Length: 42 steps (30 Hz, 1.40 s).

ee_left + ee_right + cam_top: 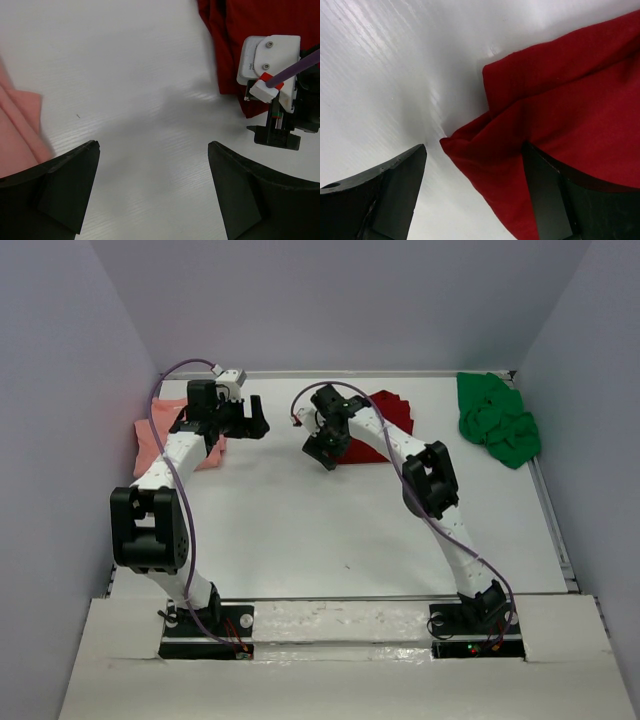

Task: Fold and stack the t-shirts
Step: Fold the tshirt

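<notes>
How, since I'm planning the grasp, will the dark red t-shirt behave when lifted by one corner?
Probably floppy: the dark red t-shirt lies in soft creased folds, so a corner lifted by the open right end effector would likely trail and unfold. It looks light, thin cloth. Pushed across the smooth white table, it may slide or bunch up.

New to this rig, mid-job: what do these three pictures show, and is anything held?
Two robot arms are bolted at the near edge of the table. The wide picture looks down from above and behind them; the other two come from wrist cameras, the dark shapes being each arm's own fingers. Three t-shirts lie at the far side: pink t-shirt left, red t-shirt middle, crumpled green t-shirt right. The left end effector and right end effector are open, holding nothing; the right hovers at the red shirt's corner.
</notes>
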Motion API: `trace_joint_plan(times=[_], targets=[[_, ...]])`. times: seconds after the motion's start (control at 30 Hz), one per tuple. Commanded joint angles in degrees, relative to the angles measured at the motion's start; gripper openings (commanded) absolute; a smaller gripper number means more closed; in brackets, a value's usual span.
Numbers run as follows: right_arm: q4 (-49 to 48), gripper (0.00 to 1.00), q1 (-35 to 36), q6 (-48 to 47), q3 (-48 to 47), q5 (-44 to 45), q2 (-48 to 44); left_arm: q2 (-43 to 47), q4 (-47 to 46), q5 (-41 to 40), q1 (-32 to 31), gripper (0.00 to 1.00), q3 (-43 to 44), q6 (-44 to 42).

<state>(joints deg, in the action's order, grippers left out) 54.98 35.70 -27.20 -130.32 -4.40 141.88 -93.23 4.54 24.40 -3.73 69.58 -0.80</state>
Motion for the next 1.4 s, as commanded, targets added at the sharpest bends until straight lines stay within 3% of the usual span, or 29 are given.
trace_joint_plan(times=[0.0,0.17,0.27,0.47,0.53,0.57,0.63,0.73,0.77,0.87,1.03,1.37], targets=[[-2.3,0.82,0.3,0.0,-0.1,-0.3,0.8,0.1,-0.5,1.0,0.1,0.99,2.3,0.4],[-2.3,0.77,0.3,0.0,0.2,0.6,1.4,-0.6,-0.1,1.3,0.1,0.99,2.8,0.4],[-2.8,0.67,0.3,0.2,2.6,2.6,0.3,-0.7,-0.1,1.4,0.1,0.99,2.8,0.4],[-3.3,0.57,0.3,0.3,8.8,3.1,-2.1,-0.7,-0.1,2.0,0.1,0.99,2.8,0.4],[-3.2,0.48,0.3,0.0,9.5,4.1,-2.8,-0.8,-0.1,2.1,0.1,0.99,2.6,0.4],[-3.2,0.39,0.3,0.0,9.8,4.1,-3.3,-0.9,-0.1,2.1,0.1,0.99,2.6,0.4],[-3.2,0.34,0.3,0.0,10.1,4.1,-3.8,-1.4,-0.1,2.2,0.1,0.99,2.8,0.4],[-2.8,0.2,0.3,-0.1,10.6,5.1,-4.8,-2.7,0.0,3.1,0.1,0.99,3.0,2.4],[-2.6,0.1,0.3,0.0,10.8,6.2,-5.4,-3.2,0.1,4.0,0.1,0.99,3.4,2.9],[-2.3,0.0,0.3,0.0,11.6,7.1,-6.6,-5.5,0.1,6.9,0.1,0.99,4.2,5.0],[-2.1,0.0,0.3,0.3,12.3,7.6,-8.6,-10.3,-0.8,12.4,0.1,0.99,3.7,10.3],[0.3,0.0,0.3,1.5,8.3,5.9,-12.5,-17.8,-13.5,20.1,-0.1,0.99,-3.3,26.1]])
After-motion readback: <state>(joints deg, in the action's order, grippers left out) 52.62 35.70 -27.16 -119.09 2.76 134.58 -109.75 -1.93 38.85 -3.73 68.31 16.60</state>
